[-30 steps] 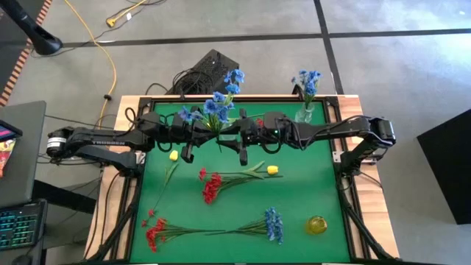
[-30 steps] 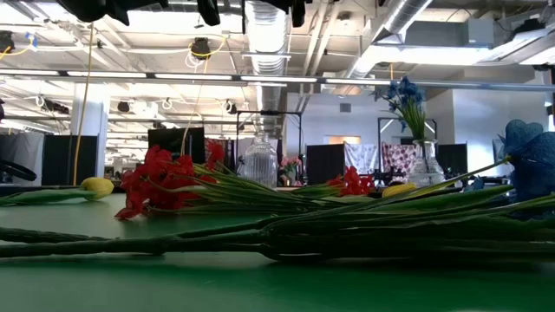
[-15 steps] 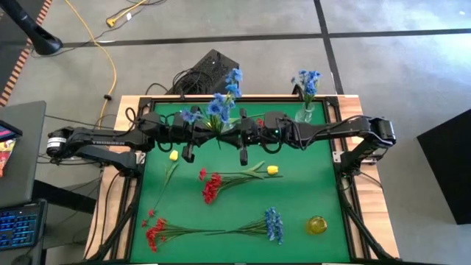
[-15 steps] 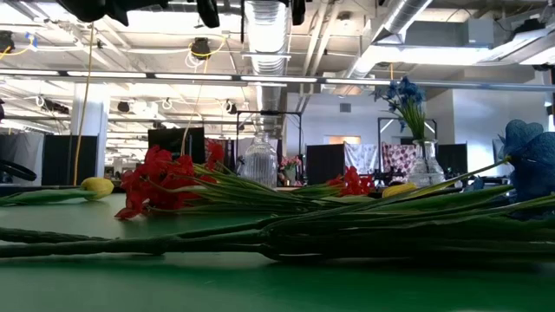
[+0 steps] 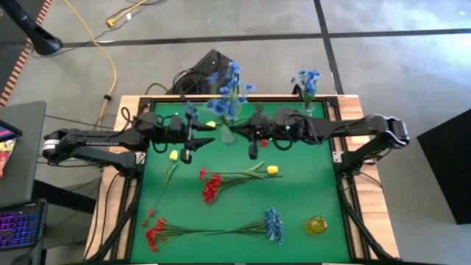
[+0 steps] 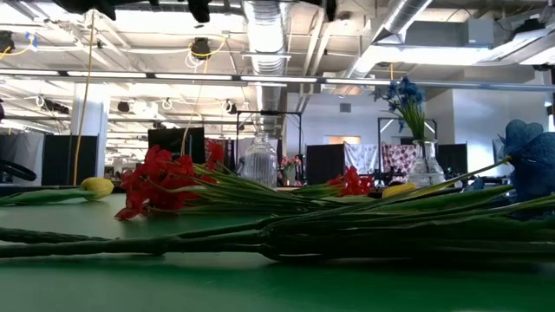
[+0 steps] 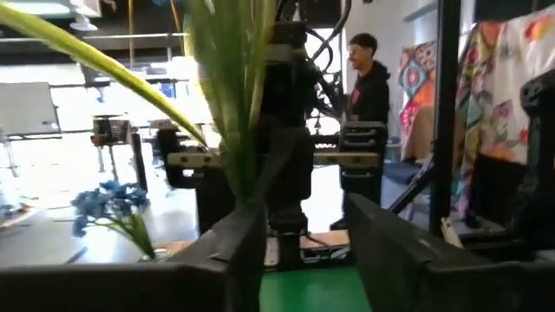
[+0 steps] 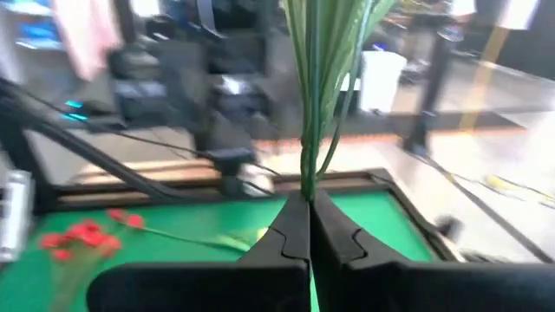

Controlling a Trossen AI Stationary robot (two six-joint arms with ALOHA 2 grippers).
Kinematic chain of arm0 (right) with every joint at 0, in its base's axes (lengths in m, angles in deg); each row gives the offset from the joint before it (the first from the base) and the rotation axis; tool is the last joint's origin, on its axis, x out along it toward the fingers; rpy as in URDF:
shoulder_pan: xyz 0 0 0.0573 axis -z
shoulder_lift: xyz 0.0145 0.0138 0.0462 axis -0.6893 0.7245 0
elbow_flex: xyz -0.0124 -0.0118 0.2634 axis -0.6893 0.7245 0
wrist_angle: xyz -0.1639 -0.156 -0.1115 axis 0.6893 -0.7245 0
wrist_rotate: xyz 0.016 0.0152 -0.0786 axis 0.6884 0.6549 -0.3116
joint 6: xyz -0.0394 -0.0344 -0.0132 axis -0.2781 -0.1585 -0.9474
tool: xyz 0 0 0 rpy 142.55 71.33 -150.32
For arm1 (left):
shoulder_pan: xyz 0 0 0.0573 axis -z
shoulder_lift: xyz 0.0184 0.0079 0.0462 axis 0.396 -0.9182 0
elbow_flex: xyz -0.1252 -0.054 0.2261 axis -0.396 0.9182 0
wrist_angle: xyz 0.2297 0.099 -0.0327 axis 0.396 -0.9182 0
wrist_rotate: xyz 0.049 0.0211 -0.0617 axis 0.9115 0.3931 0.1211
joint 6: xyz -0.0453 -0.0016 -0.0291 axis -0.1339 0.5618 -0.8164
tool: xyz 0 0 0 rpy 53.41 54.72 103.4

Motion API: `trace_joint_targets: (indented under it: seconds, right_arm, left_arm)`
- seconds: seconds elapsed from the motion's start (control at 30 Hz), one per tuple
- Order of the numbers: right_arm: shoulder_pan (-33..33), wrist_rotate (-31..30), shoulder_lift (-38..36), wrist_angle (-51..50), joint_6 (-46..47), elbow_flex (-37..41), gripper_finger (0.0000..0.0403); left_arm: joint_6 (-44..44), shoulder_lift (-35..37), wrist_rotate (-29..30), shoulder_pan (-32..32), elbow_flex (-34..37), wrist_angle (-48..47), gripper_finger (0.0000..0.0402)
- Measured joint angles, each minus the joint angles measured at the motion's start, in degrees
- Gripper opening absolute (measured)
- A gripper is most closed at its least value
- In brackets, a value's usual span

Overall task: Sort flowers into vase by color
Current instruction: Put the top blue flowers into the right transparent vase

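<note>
A blue-flowered sprig [image 5: 227, 94] stands above the table's far middle, with my right gripper [image 5: 254, 147] shut on its green stems [image 8: 312, 104]. My left gripper [image 5: 187, 149] hangs just to the left of it, open. In the left wrist view the stems [image 7: 230, 113] stand by one of its fingers [image 7: 247, 243]; I cannot tell whether they touch. A clear vase [image 5: 305, 112] at the far right holds blue flowers [image 5: 307, 79]. Red sprigs [image 5: 211, 186], yellow buds [image 5: 272, 170] and another blue sprig [image 5: 274, 224] lie flat on the green mat. My right gripper pinches the blue sprig's bundled green stems [image 8: 305, 189] between its two fingertips [image 8: 286, 234], at the stems' lower end. The stems rise upright from the fingers with the blooms on top. The sprig is lifted clear of the table.
A glass vase [image 6: 260, 160] stands at the far middle, below the arms. A yellow glass vessel [image 5: 316, 224] sits near the front right corner. A red sprig [image 5: 154, 232] and a yellow bud [image 5: 174, 155] lie on the left half. A person [image 7: 368, 78] stands beyond the table.
My right gripper has moved toward the table's right edge, taking the blue sprig with it. The sprig's blooms, which leaned over between the two grippers, now stand farther right and away from my left gripper.
</note>
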Motion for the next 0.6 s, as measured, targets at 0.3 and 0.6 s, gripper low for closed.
trace_joint_targets:
  seconds: [0.3, 0.6]
  right_arm:
    - [-0.05, -18.68, -17.84, -4.94, 3.76, 14.31, 0.0021]
    - [0.19, -42.44, -36.46, -6.42, 8.36, 29.37, 0.0020]
  left_arm:
    - [3.66, 9.49, 15.73, -0.24, -0.02, -19.52, 0.0219]
    - [4.05, 8.94, 18.41, -0.24, -0.02, -22.68, 0.0220]
